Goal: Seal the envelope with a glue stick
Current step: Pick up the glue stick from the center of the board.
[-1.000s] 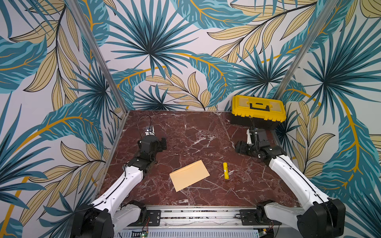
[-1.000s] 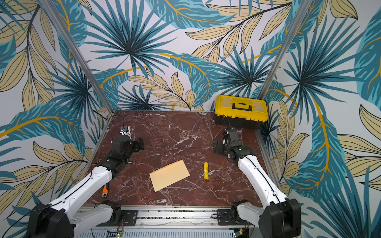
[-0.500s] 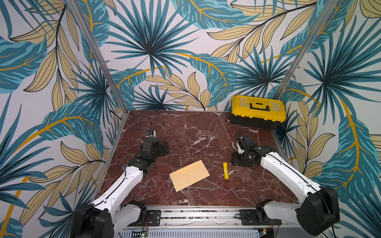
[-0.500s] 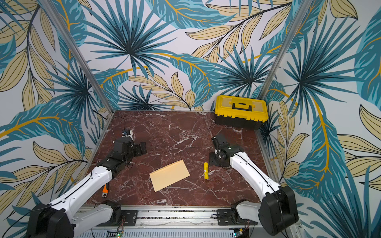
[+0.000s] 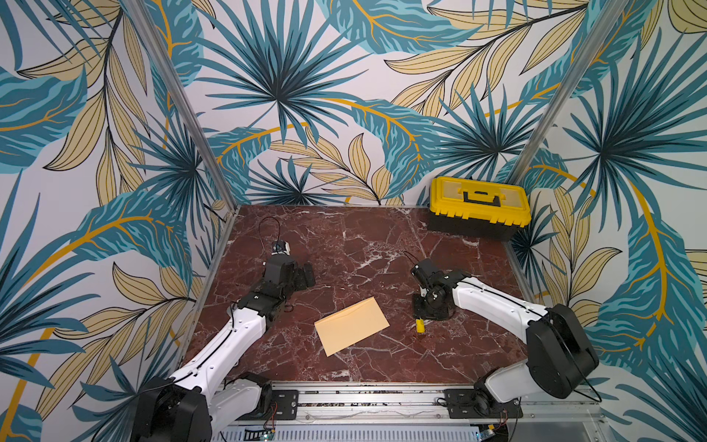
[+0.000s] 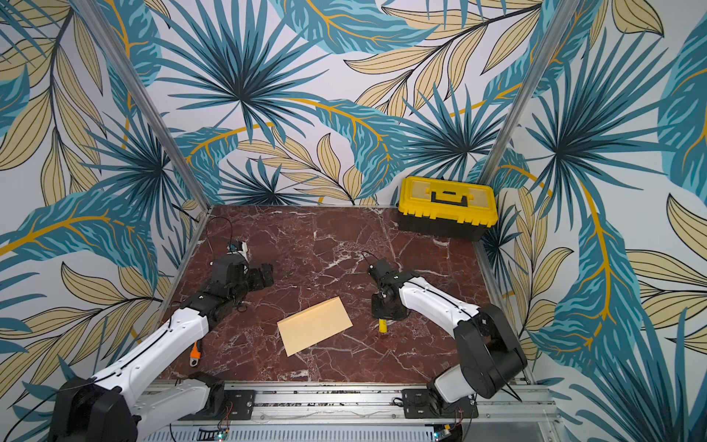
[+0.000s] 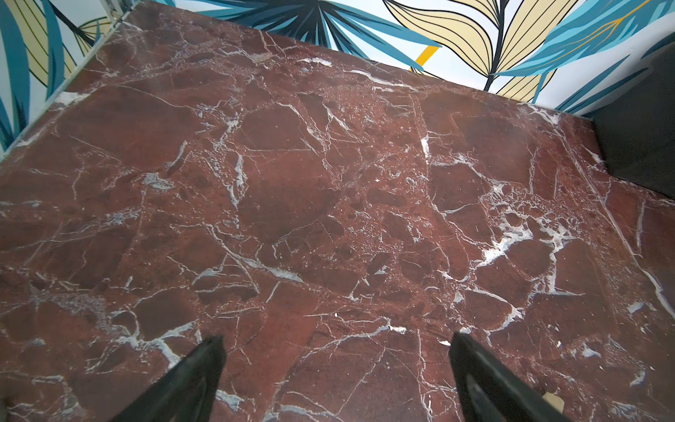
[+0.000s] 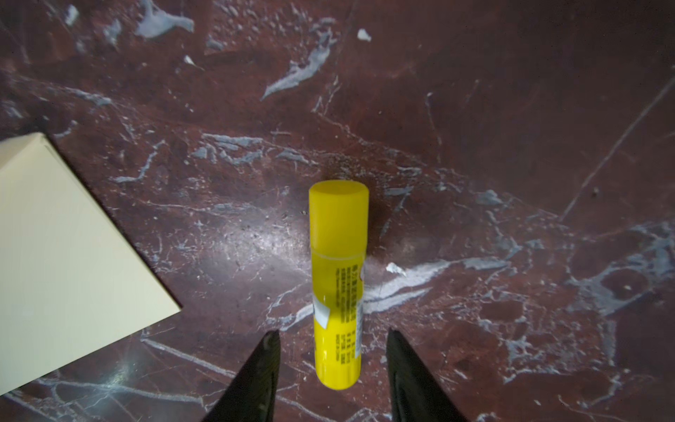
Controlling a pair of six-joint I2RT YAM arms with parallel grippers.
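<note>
1. The right pincer (image 8: 332, 333) points down over the glue stick (image 8: 338, 288). Its fingers are narrowed to either side of the barrel, with a slim gap on each side, so it is not gripping.
2. The glue stick lies flat and capped on the desk (image 8: 475, 109), near the envelope (image 5: 352, 325).
3. The envelope lies flat, flap side up.
4. The left pincer (image 7: 336, 339) stands wide over the desk, holding nothing.

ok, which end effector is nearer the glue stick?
Right. The right end effector sits over the glue stick, a finger on each side, not yet touching. The left end effector is far off, on the far side of the envelope.
</note>
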